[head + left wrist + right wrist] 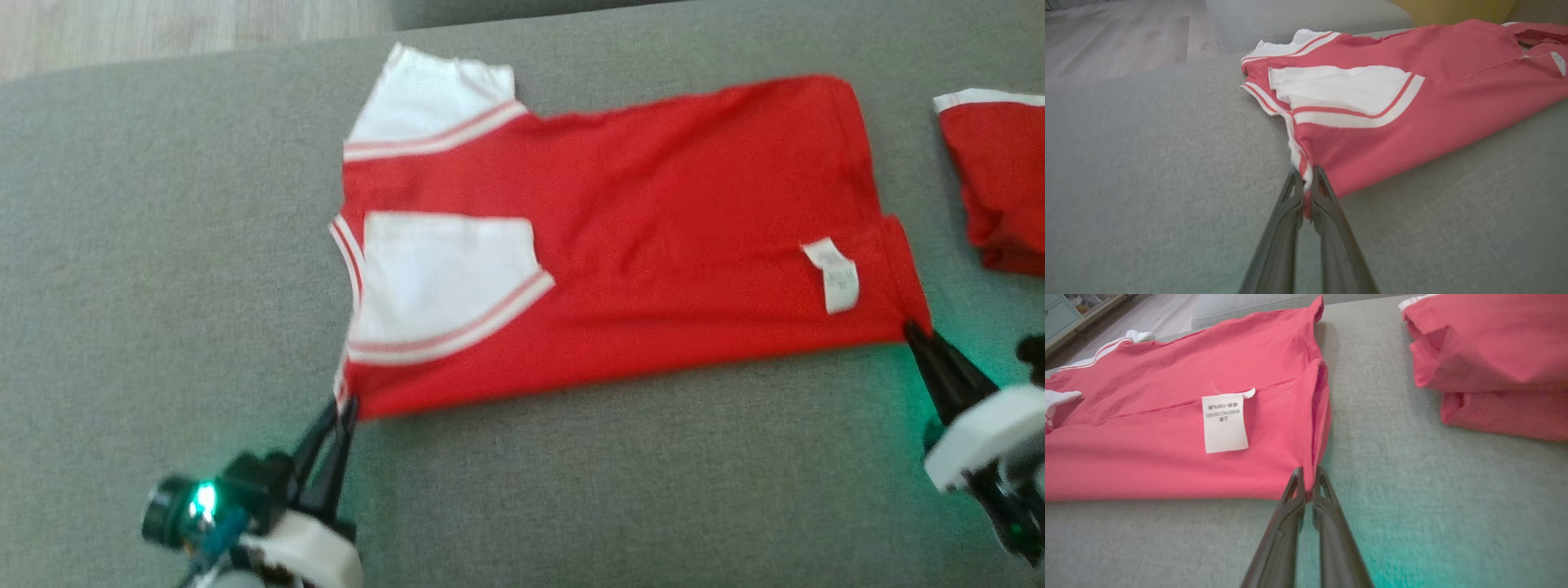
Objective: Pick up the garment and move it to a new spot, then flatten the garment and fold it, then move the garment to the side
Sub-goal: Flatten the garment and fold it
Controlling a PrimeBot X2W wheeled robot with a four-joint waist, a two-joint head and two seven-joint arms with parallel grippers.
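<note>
We had the left pincer [346,406] and right pincer [913,330] clamped on the shirt [653,229] corners; such thin pinches could slip during lifting.

Surface: grey woven upholstery [163,245], second cushion [1306,16] behind.
Floor: pale wood planks [163,28].
Cabinet [1057,318]: teal, beside the floor.
Light: soft, even.
</note>
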